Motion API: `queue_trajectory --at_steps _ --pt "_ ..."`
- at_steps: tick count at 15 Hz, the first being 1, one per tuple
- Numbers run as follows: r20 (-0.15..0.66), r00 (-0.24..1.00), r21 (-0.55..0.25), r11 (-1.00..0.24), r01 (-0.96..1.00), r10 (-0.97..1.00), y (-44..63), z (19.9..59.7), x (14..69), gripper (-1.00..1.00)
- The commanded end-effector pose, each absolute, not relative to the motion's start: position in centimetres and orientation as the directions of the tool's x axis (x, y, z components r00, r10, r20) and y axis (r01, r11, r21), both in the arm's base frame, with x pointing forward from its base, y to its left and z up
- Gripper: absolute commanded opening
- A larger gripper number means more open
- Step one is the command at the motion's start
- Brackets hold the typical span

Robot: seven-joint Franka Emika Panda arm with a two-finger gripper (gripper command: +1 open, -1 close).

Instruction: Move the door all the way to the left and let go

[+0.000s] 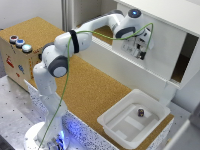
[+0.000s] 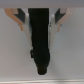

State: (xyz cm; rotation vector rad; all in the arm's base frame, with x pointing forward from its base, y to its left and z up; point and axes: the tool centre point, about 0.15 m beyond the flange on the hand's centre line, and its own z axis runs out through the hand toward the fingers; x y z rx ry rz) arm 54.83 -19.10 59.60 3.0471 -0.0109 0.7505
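Exterior view: arm reaches up to cabinet front, pincer [image 1: 141, 51] right at the door [image 1: 150, 42], white panel filling the opening's middle, dark gap at its right end. White tray [image 1: 134, 120] on cork tabletop [image 1: 95, 90]. Wrist view: fingers [image 2: 19, 19] spread apart around dark handle [image 2: 40, 37].

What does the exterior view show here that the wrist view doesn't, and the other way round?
Only the exterior view shows the arm, the cork table, the white cabinet, the white tray holding a small dark object, and a box with buttons. Only the wrist view shows a dark vertical handle-like bar close up between the fingers. Both share the gripper against the door.
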Motion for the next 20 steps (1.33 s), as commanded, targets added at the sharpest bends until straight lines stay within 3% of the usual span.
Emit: queue_trajectory --at_steps 1,20 --pt "0.536 0.844 0.110 -0.992 -0.070 0.000 -11.4 58.6 58.3 -1.00" --pt "0.526 0.828 0.147 -0.980 0.137 0.195 8.7 59.6 63.3 -1.00"
